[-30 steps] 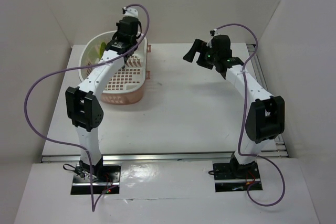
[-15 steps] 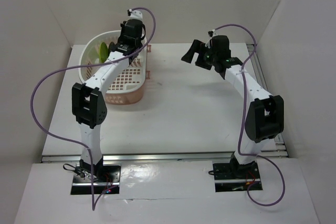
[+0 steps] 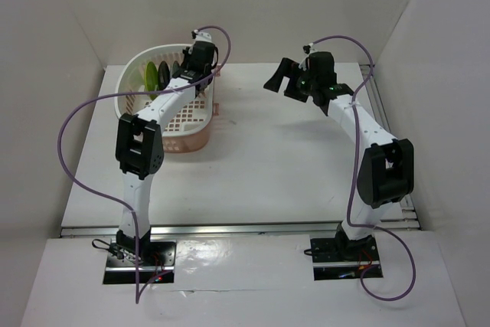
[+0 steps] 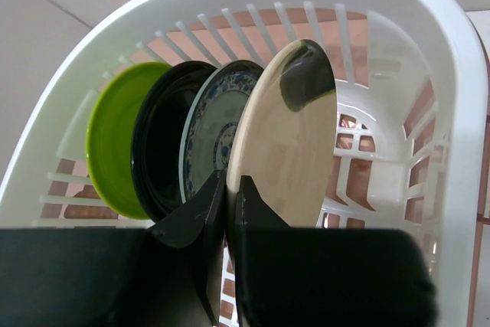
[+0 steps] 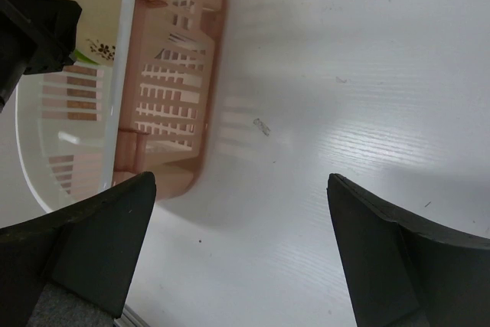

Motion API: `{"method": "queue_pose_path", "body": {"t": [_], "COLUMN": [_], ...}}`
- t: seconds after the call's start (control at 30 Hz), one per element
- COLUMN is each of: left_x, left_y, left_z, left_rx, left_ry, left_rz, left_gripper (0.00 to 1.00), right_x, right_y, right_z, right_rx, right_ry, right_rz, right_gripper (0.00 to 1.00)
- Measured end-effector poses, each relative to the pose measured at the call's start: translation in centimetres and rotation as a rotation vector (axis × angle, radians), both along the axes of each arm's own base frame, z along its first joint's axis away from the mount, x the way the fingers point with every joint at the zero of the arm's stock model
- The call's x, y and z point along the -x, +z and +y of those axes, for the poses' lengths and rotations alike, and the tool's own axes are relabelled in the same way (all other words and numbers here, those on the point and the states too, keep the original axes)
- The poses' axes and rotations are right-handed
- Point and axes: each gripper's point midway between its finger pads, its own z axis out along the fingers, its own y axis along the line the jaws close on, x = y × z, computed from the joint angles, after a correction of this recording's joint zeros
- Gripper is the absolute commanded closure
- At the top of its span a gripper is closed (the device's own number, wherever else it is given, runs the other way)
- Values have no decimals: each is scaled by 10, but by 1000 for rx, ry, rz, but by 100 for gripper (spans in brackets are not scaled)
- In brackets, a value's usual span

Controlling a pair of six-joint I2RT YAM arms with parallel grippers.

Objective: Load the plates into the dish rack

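Top external view: at the far left of the white tabletop (image 3: 260, 166) sits the pale pink plastic dish rack with a white rim and slotted sides (image 3: 180, 142), its rounded end turned toward the left wall. The plates stand on edge inside the rack, packed in a row. In the left wrist view they run, left to right, the lime green round plate (image 4: 113, 151), the glossy black round plate (image 4: 157, 155), the dark teal-blue patterned round plate (image 4: 218, 124) and the cream round plate with a dark smudge near its top (image 4: 295, 151), each overlapping the next. The left gripper (image 4: 231, 181) is at the right end of this row, low against the cream plate. Its black fingers (image 4: 191, 208) are drawn narrow, with only a thin slit between them. That slit lines up with the lower left rim of the cream plate, but I cannot tell whether the rim is pinched in it or merely lies behind the tips. To the right, well apart from the rack, the right gripper (image 5: 241, 189) hangs above bare tabletop with its fingers spread wide and nothing between them. The rack's pink side wall lies off to the left in the right wrist view.
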Motion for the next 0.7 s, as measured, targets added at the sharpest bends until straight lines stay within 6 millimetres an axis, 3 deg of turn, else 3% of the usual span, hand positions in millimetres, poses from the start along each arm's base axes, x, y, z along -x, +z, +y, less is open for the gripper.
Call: {"method": "queue_pose_path", "body": {"t": [0.63, 0.7], "left_x": [-4, -6], "left_y": [-31, -35], "left_z": [-3, -3], "left_rx": [55, 59], "left_ry": [7, 7], "left_rz": [36, 40], "left_gripper": [100, 95], "right_x": [-2, -2], "right_y": [-18, -20], "right_z": [4, 5], "right_rx": [-4, -4], "right_ry": [19, 21], "right_rz": [41, 45], "right_gripper": [0, 0]}}
